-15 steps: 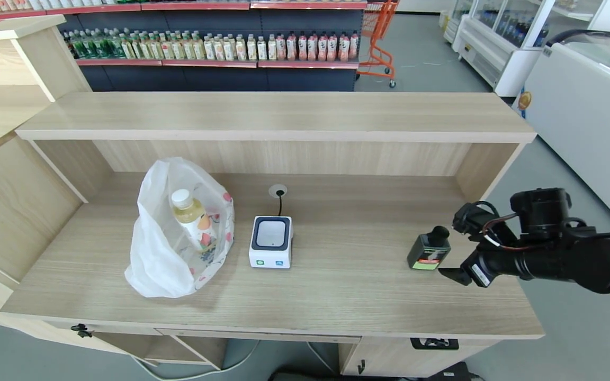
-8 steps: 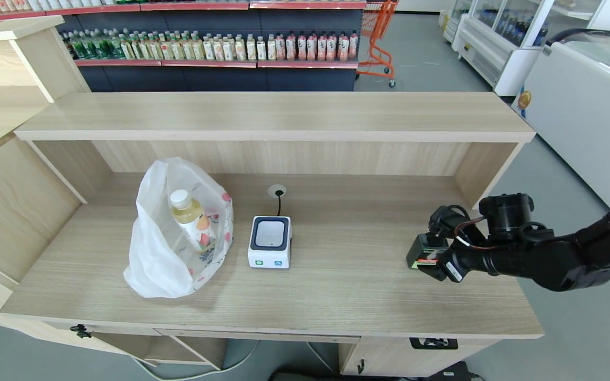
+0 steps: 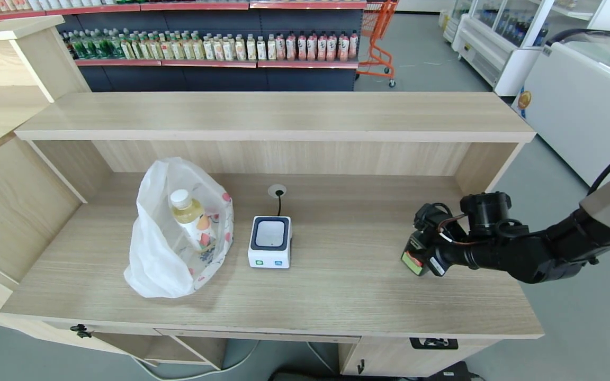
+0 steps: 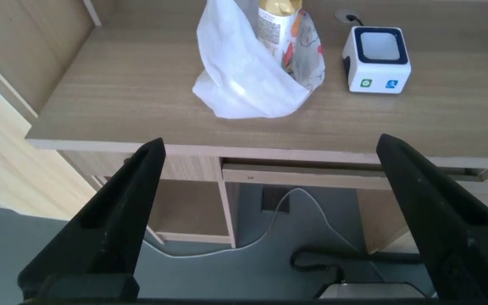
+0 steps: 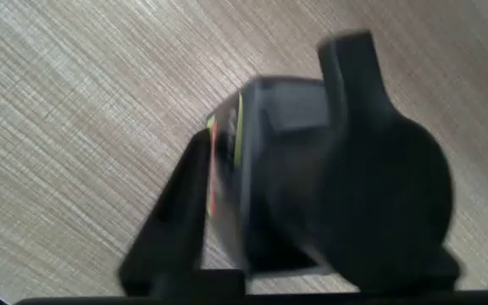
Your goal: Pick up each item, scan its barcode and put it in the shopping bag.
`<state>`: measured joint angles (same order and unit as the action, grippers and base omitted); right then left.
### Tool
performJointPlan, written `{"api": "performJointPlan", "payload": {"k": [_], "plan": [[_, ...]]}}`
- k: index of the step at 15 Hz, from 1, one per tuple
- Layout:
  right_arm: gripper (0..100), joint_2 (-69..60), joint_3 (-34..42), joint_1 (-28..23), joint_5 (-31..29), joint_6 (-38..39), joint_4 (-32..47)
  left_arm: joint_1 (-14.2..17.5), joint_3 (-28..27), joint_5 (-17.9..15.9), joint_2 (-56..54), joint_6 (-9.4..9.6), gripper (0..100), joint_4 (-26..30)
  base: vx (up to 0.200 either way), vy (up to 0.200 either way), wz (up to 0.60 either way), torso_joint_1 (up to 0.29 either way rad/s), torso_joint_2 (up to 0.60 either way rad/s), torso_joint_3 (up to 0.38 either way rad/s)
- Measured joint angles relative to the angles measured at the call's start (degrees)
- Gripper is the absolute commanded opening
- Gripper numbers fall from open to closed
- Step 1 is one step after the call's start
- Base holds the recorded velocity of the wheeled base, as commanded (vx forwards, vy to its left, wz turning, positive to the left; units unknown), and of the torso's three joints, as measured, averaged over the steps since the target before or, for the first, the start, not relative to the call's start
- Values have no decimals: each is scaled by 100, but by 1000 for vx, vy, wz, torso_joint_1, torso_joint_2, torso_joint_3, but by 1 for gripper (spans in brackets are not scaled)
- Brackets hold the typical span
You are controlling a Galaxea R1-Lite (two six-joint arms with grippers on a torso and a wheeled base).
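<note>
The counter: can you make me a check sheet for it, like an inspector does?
Surface: wooden counter, flat, nothing spilled.
Job's things: white shopping bag stands on the left side with a drink bottle inside; the scanner sits just right of the bag; a dark bottle is tilted near the right end.
Clutter: nothing seen.
Grippers: right gripper is closed on the dark bottle; left gripper is open, higher than the counter's front edge.
Cables: black cable runs from the scanner into a hole; white cable hangs under the counter.
Surroundings: shelves of drinks, orange cart, freezers.
</note>
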<state>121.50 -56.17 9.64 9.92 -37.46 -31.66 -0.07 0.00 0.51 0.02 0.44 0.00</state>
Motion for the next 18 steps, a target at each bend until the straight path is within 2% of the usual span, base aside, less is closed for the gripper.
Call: {"api": "performJointPlan", "payload": {"k": [7,9,11,12,13,15,18], "plan": [[0,-210,102,85,9,301,-347,2,0,0,0,0,100,0,0,0,0,0,0,0],[0,-728,577,77,9,429,-720,0,0,0,0,0,100,0,0,0,0,0,0,0],[0,-1337,1668,44,15,216,-1380,-2,0,0,0,0,100,0,0,0,0,0,0,0],[0,-1665,2181,35,91,-274,-1635,-2,0,0,0,0,100,0,0,0,0,0,0,0],[0,-1949,2553,28,351,-1079,-1804,-2,0,0,0,0,100,0,0,0,0,0,0,0],[0,-2369,2817,68,1373,-3415,-1920,2,0,0,0,0,100,0,0,0,0,0,0,0],[0,-2686,2826,385,2782,-6822,-1586,-2,0,0,0,0,100,0,0,0,0,0,0,0]]}}
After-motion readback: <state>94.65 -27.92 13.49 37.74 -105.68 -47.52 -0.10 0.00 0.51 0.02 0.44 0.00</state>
